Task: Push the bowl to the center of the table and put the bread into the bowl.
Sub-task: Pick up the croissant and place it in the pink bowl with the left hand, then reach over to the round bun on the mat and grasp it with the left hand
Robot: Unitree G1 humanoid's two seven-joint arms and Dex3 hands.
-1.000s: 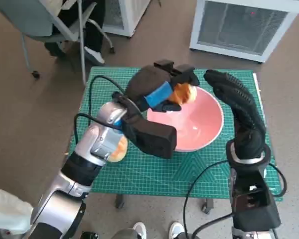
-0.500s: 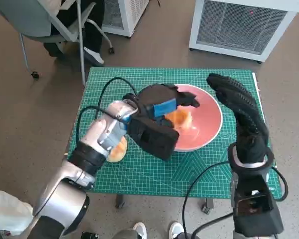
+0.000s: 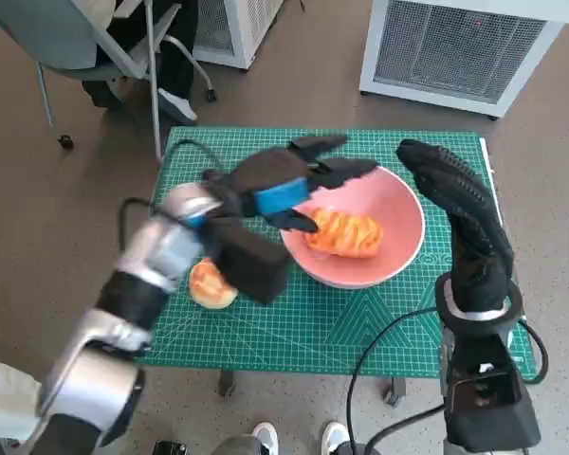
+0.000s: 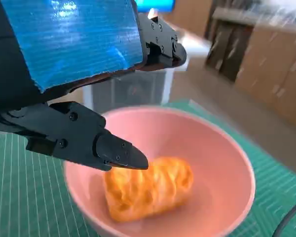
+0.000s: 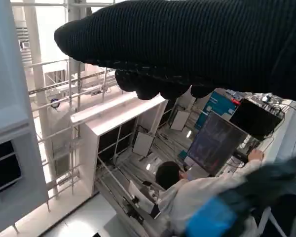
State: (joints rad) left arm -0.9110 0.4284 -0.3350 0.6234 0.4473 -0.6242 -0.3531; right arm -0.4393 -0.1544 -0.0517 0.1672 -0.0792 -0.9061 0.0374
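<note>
A pink bowl (image 3: 398, 204) stands on the green cutting mat (image 3: 303, 322), right of the middle. An orange-brown bread (image 3: 344, 233) lies inside it, also seen in the left wrist view as bread (image 4: 148, 192) in the bowl (image 4: 227, 163). My left hand (image 3: 284, 182) hovers over the bowl's left rim with its fingers (image 4: 89, 143) spread and nothing in them. My right hand (image 3: 455, 204) stands upright at the bowl's right edge, fingers straight, holding nothing. A second bread roll (image 3: 211, 282) lies on the mat beside my left forearm.
A chair (image 3: 95, 43) with a person's legs stands at the back left. A white grille unit (image 3: 455, 47) stands behind the table at the right. A person (image 5: 187, 197) sits at a monitor in the right wrist view. Cables hang at the table's front edge.
The bread has left my left hand and now lies in the bowl. My left hand has opened. The right hand has stayed put.
</note>
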